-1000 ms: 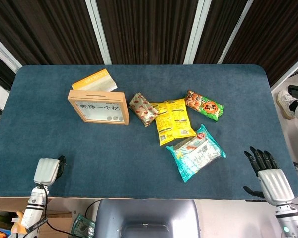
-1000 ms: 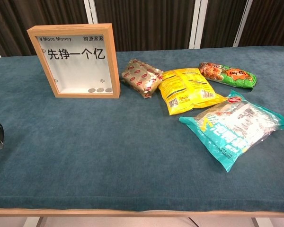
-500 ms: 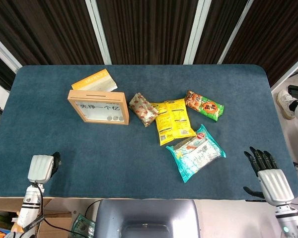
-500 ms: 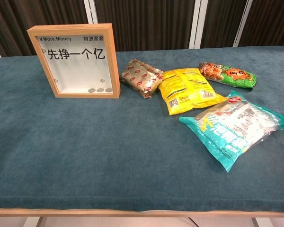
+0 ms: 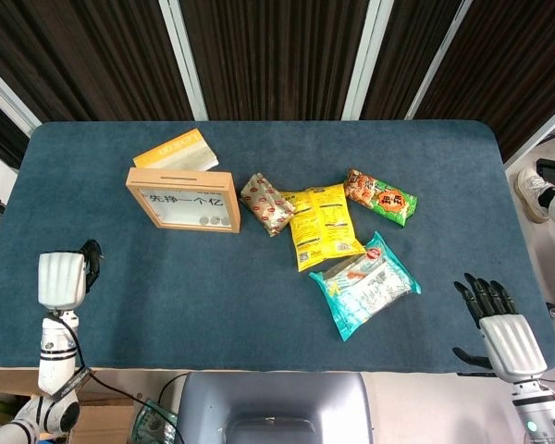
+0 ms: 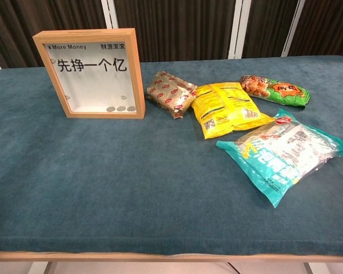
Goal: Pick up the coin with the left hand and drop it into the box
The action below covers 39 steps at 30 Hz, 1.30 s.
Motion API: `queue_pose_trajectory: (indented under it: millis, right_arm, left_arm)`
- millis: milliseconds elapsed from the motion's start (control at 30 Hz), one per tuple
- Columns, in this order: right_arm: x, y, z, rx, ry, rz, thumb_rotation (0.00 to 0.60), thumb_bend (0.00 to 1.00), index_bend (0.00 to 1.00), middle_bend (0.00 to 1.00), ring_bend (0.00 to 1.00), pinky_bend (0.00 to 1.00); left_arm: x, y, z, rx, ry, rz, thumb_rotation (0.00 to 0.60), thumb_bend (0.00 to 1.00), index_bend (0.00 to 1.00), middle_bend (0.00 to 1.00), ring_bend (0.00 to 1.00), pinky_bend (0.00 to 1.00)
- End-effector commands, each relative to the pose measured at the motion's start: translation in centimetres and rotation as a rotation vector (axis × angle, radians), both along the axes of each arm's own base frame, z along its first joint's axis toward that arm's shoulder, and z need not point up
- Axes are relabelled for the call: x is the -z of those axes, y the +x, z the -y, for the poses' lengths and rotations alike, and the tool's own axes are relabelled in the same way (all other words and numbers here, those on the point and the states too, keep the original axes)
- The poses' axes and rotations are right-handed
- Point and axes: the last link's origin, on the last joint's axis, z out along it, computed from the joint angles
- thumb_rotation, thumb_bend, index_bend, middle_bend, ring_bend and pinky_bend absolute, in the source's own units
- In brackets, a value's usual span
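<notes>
A robot's left hand (image 5: 62,278) hovers over the near-left part of the blue table (image 5: 259,305), in front of and to the left of the wooden coin box (image 5: 183,198), its back to the head camera so that whether the fingers are curled or apart cannot be told, though they probably carry the coin. The box stands upright with its slot on top; a few coins (image 6: 120,108) lie behind its glass at the bottom, and no loose coin can be made out anywhere on the cloth. The right hand (image 5: 502,330) rests at the near-right edge, well away from the box, fingers spread and holding nothing. Right of the box lie four snack packets: brown (image 5: 265,203), yellow (image 5: 320,225), orange-green (image 5: 379,196) and teal (image 5: 365,283). The job ahead probably turns on carrying the coin level to the narrow slot and letting go only when squarely above it.
</notes>
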Motion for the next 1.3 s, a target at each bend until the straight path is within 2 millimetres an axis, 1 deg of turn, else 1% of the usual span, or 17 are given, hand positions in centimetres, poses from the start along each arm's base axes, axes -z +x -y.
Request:
queue_pose_trajectory:
  millis: [33, 167, 367, 500, 600, 700, 867, 1033, 1133, 1300]
  right_arm:
    - [0.0, -0.1, 0.2, 0.006, 0.000, 0.001, 0.600, 0.18, 0.00, 0.00, 0.00, 0.00]
    - [-0.1, -0.3, 0.4, 0.017, 0.003, 0.003, 0.600, 0.18, 0.00, 0.00, 0.00, 0.00]
    - [-0.5, -0.7, 0.9, 0.040, -0.004, 0.017, 0.600, 0.18, 0.00, 0.00, 0.00, 0.00]
    - [-0.7, -0.9, 1.2, 0.053, -0.003, 0.021, 0.600, 0.18, 0.00, 0.00, 0.00, 0.00]
    - [-0.8, -1.0, 1.4, 0.062, -0.009, 0.025, 0.600, 0.18, 0.00, 0.00, 0.00, 0.00]
    - [-1.1, -1.2, 1.5, 0.070, -0.018, 0.031, 0.600, 0.18, 0.00, 0.00, 0.00, 0.00]
    - [-1.4, -1.3, 1.6, 0.078, -0.023, 0.037, 0.600, 0.18, 0.00, 0.00, 0.00, 0.00]
    - [-1.6, -1.4, 1.6, 0.079, -0.020, 0.045, 0.600, 0.18, 0.00, 0.00, 0.00, 0.00]
    - [-1.9, -1.4, 1.5, 0.075, -0.024, 0.053, 0.600, 0.18, 0.00, 0.00, 0.00, 0.00]
    - [-2.1, -1.4, 1.4, 0.073, -0.028, 0.057, 0.600, 0.18, 0.00, 0.00, 0.00, 0.00]
  left_arm:
    - [-3.4, 4.9, -2.8, 0.094, 0.109, -0.014, 0.600, 0.56, 0.66, 1.00, 1.00, 1.00]
    - [-5.5, 9.4, -4.9, 0.142, 0.157, -0.004, 0.600, 0.56, 0.66, 1.00, 1.00, 1.00]
    - [-7.1, 14.5, -8.1, 0.142, 0.185, 0.020, 0.600, 0.56, 0.66, 1.00, 1.00, 1.00]
    - [-6.8, 16.5, -10.2, 0.116, 0.182, 0.001, 0.600, 0.56, 0.66, 1.00, 1.00, 1.00]
    - [-5.8, 17.7, -11.9, 0.088, 0.178, -0.029, 0.600, 0.56, 0.64, 1.00, 1.00, 1.00]
    - [-4.2, 19.3, -14.2, 0.055, 0.165, -0.042, 0.600, 0.55, 0.63, 1.00, 1.00, 1.00]
    - [-1.7, 20.1, -15.4, 0.027, 0.164, -0.066, 0.600, 0.55, 0.63, 1.00, 1.00, 1.00]
    - [0.7, 19.5, -15.9, -0.009, 0.145, -0.087, 0.600, 0.55, 0.63, 1.00, 1.00, 1.00]
    - [1.7, 18.9, -15.9, -0.037, 0.139, -0.093, 0.600, 0.54, 0.62, 1.00, 1.00, 1.00]
    - [2.3, 18.5, -15.8, -0.048, 0.135, -0.104, 0.600, 0.54, 0.62, 1.00, 1.00, 1.00]
